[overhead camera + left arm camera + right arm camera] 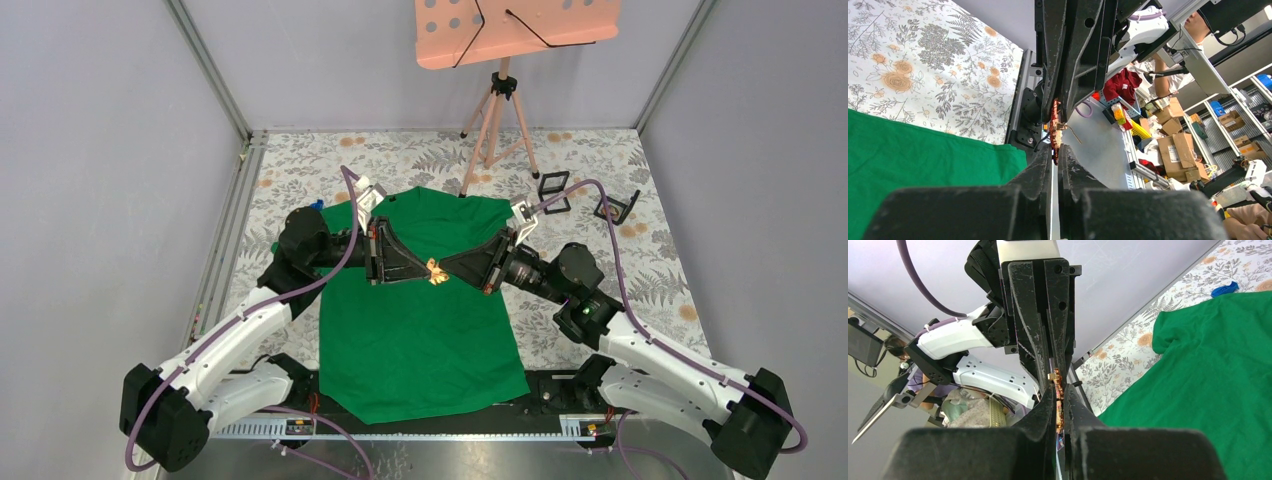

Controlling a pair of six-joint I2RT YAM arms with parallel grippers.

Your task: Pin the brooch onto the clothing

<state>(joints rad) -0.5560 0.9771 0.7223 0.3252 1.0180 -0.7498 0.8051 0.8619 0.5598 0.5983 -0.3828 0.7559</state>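
Note:
The green T-shirt [420, 320] lies flat on the floral table cloth. The brooch [435, 270], small, orange and gold, is held in the air above the shirt's chest. My left gripper [425, 270] comes from the left and my right gripper [447, 267] from the right; both are shut on the brooch, tip to tip. In the left wrist view the brooch [1055, 127] stands edge-on between my left gripper's tips [1056, 150], its thin pin sticking out to the right. In the right wrist view the brooch [1058, 402] sits between my right gripper's fingertips [1045, 405].
A pink music stand on a tripod [497, 110] stands at the back. Two black clips [553, 185] [617, 207] lie at the back right. A small blue object [316, 204] lies by the shirt's left sleeve. Grey walls enclose the table.

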